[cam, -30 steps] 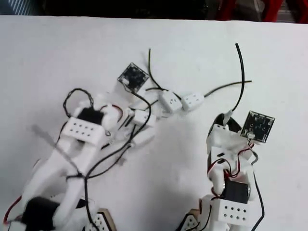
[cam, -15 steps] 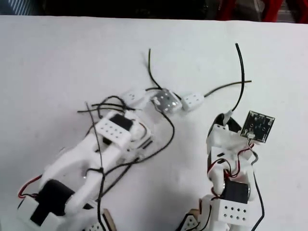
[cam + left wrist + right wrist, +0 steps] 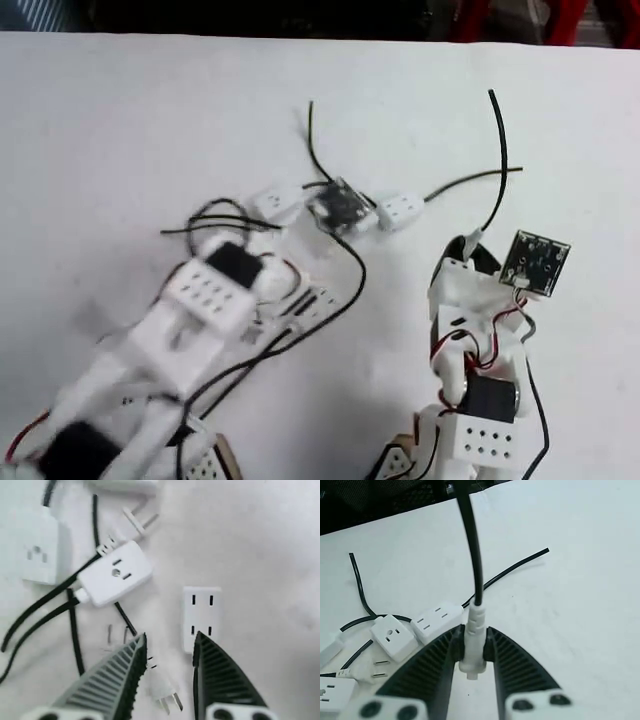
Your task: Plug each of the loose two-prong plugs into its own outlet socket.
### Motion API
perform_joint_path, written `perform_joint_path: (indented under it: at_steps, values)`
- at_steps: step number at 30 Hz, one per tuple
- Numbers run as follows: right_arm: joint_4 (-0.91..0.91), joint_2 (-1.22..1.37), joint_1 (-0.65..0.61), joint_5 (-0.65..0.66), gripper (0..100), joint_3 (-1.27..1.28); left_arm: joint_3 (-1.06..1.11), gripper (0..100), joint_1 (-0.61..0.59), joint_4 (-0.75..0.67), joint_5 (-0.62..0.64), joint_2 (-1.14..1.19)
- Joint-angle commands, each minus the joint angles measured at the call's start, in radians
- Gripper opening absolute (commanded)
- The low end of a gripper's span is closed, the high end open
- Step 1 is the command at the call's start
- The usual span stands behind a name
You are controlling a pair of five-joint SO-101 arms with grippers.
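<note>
Presently: right gripper (image 3: 471, 632), clenched on a white plug (image 3: 471, 652), black cord (image 3: 470, 545) rising; held above the table (image 3: 580, 610), apparently ready for the two-socket outlet block (image 3: 436, 621) nearby. Left gripper (image 3: 170, 639), released, jaws spread over a loose two-prong plug (image 3: 164, 691), seemingly to straddle it.

A robotics lab bench, it seems — a white table (image 3: 120, 120) bearing the left arm (image 3: 200, 300) and right arm (image 3: 480, 330), with bare servo wires (image 3: 497, 322) and an exposed circuit board (image 3: 537, 262).
</note>
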Motion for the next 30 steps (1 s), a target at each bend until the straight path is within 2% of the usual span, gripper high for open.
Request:
perform_joint_path:
  at_steps: [1, 4, 8, 12, 17, 20, 24, 30]
  values:
    - [-0.012, -0.024, -0.054, 0.000, 1.7, -0.012, 0.006, 17, -0.058, 0.091, 0.009, -0.321]
    - [-0.012, -0.022, -0.088, 0.000, 1.7, -0.032, 0.097, 17, -0.160, 0.115, 0.002, -0.481]
    - [-0.012, -0.016, -0.145, 0.008, 1.7, -0.048, 0.284, 17, -0.363, 0.094, -0.035, -0.651]
    - [0.002, -0.015, -0.263, 0.086, 1.7, -0.048, 0.483, 17, -0.526, 0.026, -0.175, -0.800]
    - [0.082, -0.015, -0.443, 0.095, 1.7, -0.071, 0.704, 17, -0.685, -0.083, -0.204, -0.983]
    - [0.177, -0.015, -0.562, 0.152, 1.7, -0.094, 0.807, 17, -0.725, -0.104, -0.206, -1.086]
    - [0.209, -0.015, -0.673, 0.195, 1.7, -0.091, 0.905, 17, -0.730, -0.098, -0.230, -1.219]
    - [0.188, -0.015, -0.753, 0.193, 1.7, -0.048, 0.936, 17, -0.730, 0.028, -0.252, -1.388]
